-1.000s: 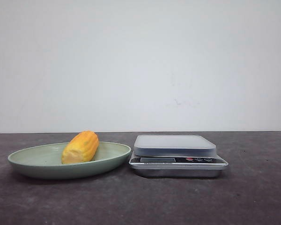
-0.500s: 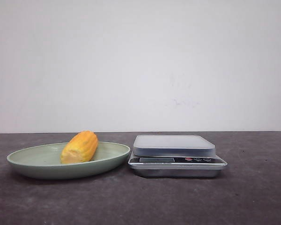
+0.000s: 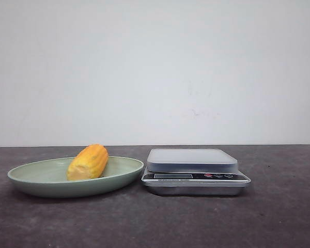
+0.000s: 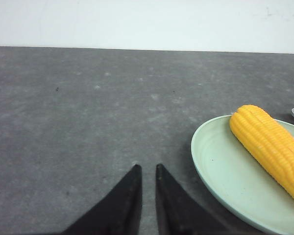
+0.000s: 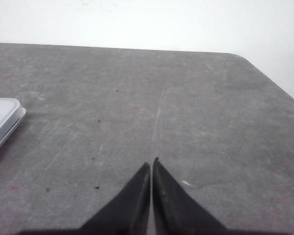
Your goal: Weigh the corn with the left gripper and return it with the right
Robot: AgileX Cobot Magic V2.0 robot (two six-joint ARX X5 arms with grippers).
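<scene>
The corn (image 3: 88,162) lies on its side in a shallow pale green plate (image 3: 36,182), a short stubby cob with neat ridged rows of yellow-orange kernels and a paler, rougher cut end turned toward the front camera. The plate is smooth and matte with a low curved rim, and it sits on a dark grey counter (image 3: 155,222) whose surface is mottled and faintly scuffed, with small specks and a thin pale scratch.

The left claw (image 4: 148,169) shows two black, tapering, pointed fingers drawn narrow, only a thin slit between the tips, gripping nothing. It hangs over bare counter; the plate's rim is near it, ahead and off to one side, and the corn (image 4: 269,147) lies further along that same side, apart from the fingertips.

The right claw (image 5: 152,164) has the same black pointed fingers, their tips all but touching, also holding nothing. Ahead and to its other side, a rounded corner of the scale (image 5: 2,120) shows at the edge of its view, well apart from the tips.

The scale (image 3: 195,173), just beside the plate, has a frosted rounded-rectangle platform over a shiny metal base, with a dark display strip and small round buttons, one reddish; any lettering there is too small to read
</scene>
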